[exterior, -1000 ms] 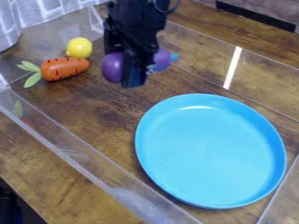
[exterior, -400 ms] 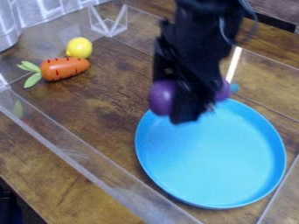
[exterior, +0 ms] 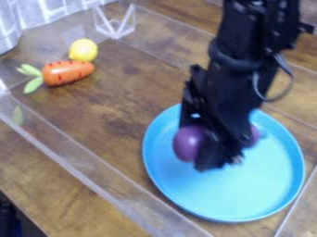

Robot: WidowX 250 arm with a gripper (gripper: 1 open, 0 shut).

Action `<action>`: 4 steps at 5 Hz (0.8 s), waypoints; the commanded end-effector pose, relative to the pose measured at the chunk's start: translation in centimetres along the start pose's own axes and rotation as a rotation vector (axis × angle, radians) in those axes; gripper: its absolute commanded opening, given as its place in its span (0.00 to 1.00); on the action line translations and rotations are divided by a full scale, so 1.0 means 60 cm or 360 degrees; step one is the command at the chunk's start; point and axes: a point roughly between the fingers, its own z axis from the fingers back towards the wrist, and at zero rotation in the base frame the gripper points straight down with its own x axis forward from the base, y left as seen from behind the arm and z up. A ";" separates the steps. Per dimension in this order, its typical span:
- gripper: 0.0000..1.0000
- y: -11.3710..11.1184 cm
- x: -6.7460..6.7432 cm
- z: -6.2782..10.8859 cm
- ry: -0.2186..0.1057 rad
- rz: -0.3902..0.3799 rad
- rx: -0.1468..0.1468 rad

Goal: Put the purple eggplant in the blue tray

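Observation:
The purple eggplant [exterior: 190, 143] hangs in my gripper [exterior: 210, 146], which is shut on it and points straight down. Only the rounded purple end shows at the left of the black fingers; a sliver of purple peeks out on the right side. Both are low over the middle of the blue tray [exterior: 266, 190], a wide round plate at the lower right of the table. Whether the eggplant touches the tray I cannot tell, as the picture is blurred by motion. The black arm rises from the gripper toward the top right.
An orange carrot [exterior: 65, 72] with green leaves and a yellow lemon [exterior: 83, 50] lie at the upper left of the wooden table. A clear plastic wall [exterior: 74, 157] runs along the table's front left edge.
My gripper has carried the eggplant from the table's upper middle to the right and down, and it now hangs low over the blue tray's centre.

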 end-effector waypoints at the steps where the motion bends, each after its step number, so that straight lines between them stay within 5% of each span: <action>1: 1.00 0.060 0.006 0.020 -0.0102 -0.0026 0.0004; 3: 1.00 0.088 0.017 0.008 -0.0118 -0.0025 -0.0027; 4: 1.00 0.099 0.013 0.046 -0.0173 0.0029 0.0057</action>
